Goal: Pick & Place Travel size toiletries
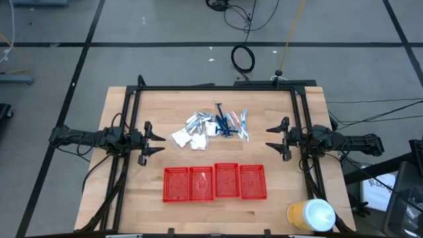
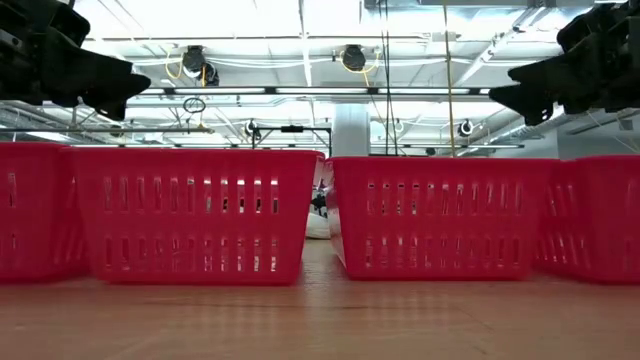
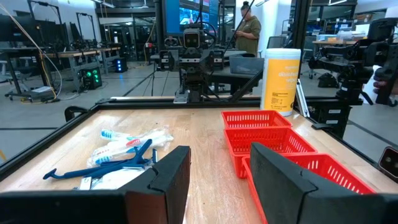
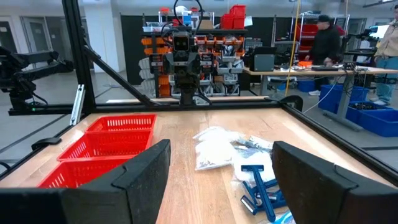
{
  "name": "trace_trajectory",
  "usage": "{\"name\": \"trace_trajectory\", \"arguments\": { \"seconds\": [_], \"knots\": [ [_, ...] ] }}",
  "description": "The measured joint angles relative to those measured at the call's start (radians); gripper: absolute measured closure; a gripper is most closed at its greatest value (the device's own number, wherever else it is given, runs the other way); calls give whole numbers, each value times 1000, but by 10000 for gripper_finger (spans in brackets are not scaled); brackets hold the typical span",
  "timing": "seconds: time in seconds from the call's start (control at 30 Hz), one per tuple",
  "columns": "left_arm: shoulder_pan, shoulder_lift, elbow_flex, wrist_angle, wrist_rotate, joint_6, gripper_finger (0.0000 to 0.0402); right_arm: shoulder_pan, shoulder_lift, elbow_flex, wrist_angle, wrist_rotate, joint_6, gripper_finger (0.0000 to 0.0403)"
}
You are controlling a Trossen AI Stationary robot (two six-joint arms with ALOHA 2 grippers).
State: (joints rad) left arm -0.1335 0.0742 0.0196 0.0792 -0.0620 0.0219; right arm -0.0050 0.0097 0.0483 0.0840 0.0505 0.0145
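The toiletries lie in a loose pile on the table's far middle: white soft packets (image 1: 188,139), silvery foil sachets (image 1: 197,121), dark blue thin-handled sticks (image 1: 223,123) and pale clear-wrapped sticks (image 1: 242,125). The right wrist view shows the white packets (image 4: 214,149) and blue sticks (image 4: 261,186); the left wrist view shows a blue stick (image 3: 102,167). My left gripper (image 1: 156,141) hovers open at the table's left, my right gripper (image 1: 274,138) open at its right, both above the wood and facing the pile.
A row of red mesh baskets (image 1: 215,182) stands near the table's near edge, filling the low view (image 2: 200,210). A yellow canister with a white lid (image 1: 310,216) sits at the near right corner. A black frame (image 1: 211,88) borders the table. People stand in the room beyond.
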Motion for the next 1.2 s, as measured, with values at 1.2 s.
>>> {"name": "trace_trajectory", "arguments": {
  "seconds": [1.2],
  "knots": [
    [0,0,0,0,0,0,236,-1,1,0,319,947,31,135]
  ]
}}
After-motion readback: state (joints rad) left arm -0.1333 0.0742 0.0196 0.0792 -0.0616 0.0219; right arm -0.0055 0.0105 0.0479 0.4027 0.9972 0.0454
